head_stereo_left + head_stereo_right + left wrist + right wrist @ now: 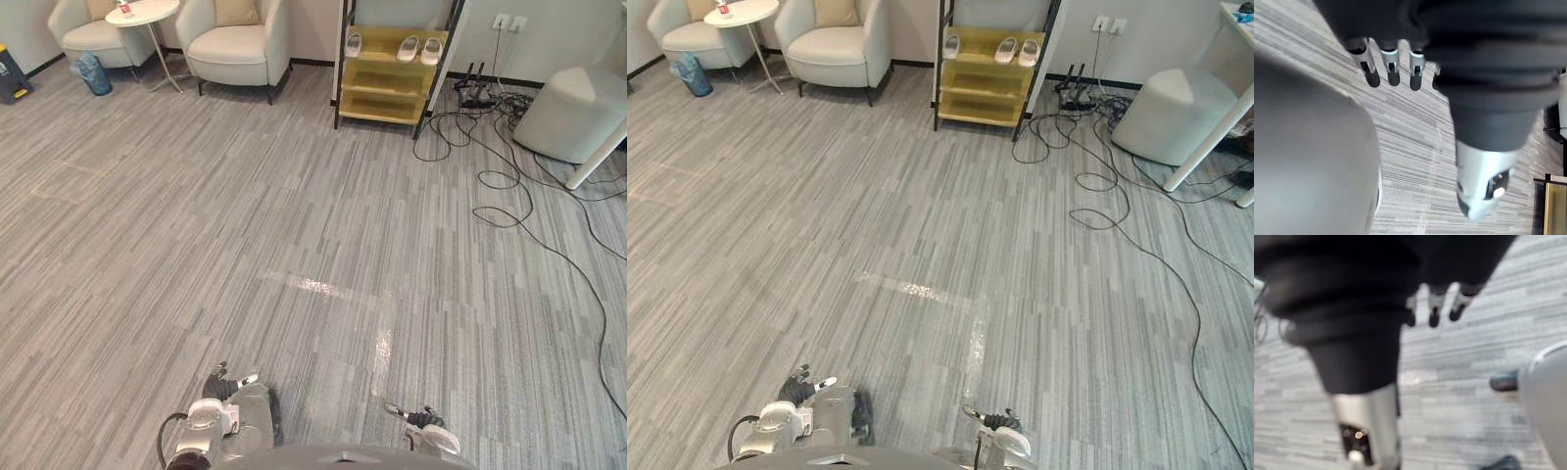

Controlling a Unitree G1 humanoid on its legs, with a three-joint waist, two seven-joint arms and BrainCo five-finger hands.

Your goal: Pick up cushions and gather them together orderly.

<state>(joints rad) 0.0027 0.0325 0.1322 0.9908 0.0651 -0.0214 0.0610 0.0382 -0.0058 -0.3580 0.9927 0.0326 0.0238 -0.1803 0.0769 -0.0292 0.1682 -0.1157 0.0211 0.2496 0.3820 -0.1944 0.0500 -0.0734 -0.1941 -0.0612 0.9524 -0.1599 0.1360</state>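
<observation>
A tan cushion leans against the back of the cream armchair at the far end of the room. A second tan cushion sits in the other armchair to its left. My left hand hangs low at the bottom edge of the left eye view, its fingers straight and holding nothing. My right hand hangs low at the bottom right, with its fingers relaxed and empty too. Both hands are far from the cushions.
A round white side table stands between the armchairs, with a blue bin beside it. A yellow shelf holds slippers. Black cables trail over the floor at right, near a white pouf.
</observation>
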